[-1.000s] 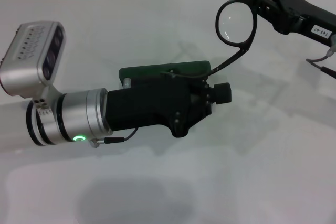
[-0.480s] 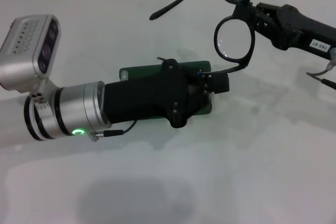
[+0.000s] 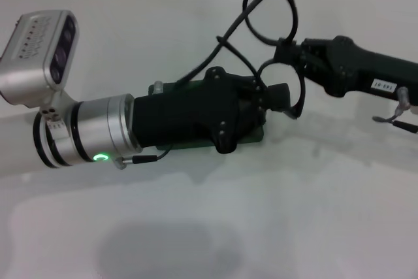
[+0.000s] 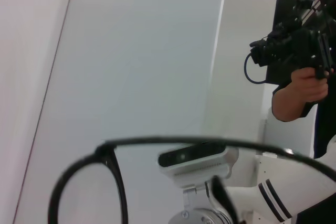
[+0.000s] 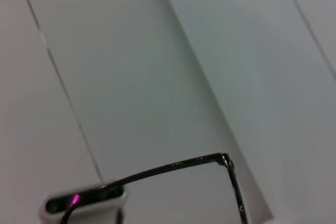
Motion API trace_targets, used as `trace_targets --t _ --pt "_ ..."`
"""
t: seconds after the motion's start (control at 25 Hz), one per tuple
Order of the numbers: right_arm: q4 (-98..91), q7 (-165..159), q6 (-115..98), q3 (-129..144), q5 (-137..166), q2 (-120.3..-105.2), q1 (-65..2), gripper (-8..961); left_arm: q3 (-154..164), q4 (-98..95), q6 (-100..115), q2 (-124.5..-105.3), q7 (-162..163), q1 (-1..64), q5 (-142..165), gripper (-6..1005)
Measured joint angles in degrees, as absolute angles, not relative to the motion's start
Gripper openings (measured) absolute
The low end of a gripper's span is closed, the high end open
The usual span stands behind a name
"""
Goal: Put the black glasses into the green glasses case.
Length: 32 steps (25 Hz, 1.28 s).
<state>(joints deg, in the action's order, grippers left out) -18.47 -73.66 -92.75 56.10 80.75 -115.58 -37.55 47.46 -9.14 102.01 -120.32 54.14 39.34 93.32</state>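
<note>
Right gripper (image 3: 290, 57) comes in from the right side of the white table (image 3: 313, 194) and is clamped on the black glasses (image 3: 271, 14) at the bridge, betw. the two lenses. Glasses are off the table, held tilted: one rim rises up and away from the gripper, the other hangs just below it; temple arms trail toward the left arm, crossing over its black housing. Left gripper (image 3: 277, 97) lies low over the green glasses case (image 3: 251, 136), w/ its black body covering most of it; fingers' state: closed. Of the case only a green strip along the near edge, below the left gripper, and a corner behind the arm are visible; whether the lid is up, and what the interior holds, cannot be seen. Lower rim of the glasses hangs just beside the left gripper tip, directly above the case end. Left wrist view: glasses rim and temple (image 4: 89, 182) cross close to the lens. Right wrist view: thin temple arm (image 5: 173, 169) against a pale wall.
</note>
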Motion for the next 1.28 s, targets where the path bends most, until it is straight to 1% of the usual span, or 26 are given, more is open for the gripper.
trace_targets --t 0.32,1.28 --pt "-18.9 -72.4 -93.1 59.4 81.1 -115.46 -37.6 71 47.5 -9.1 102.0 -120.32 54.1 40.4 93.3 6" --pt "-19.9 -71.5 -94.1 61.5 81.4 -115.66 -37.5 72 47.8 -9.1 101.8 -120.32 54.2 40.5 91.8 11"
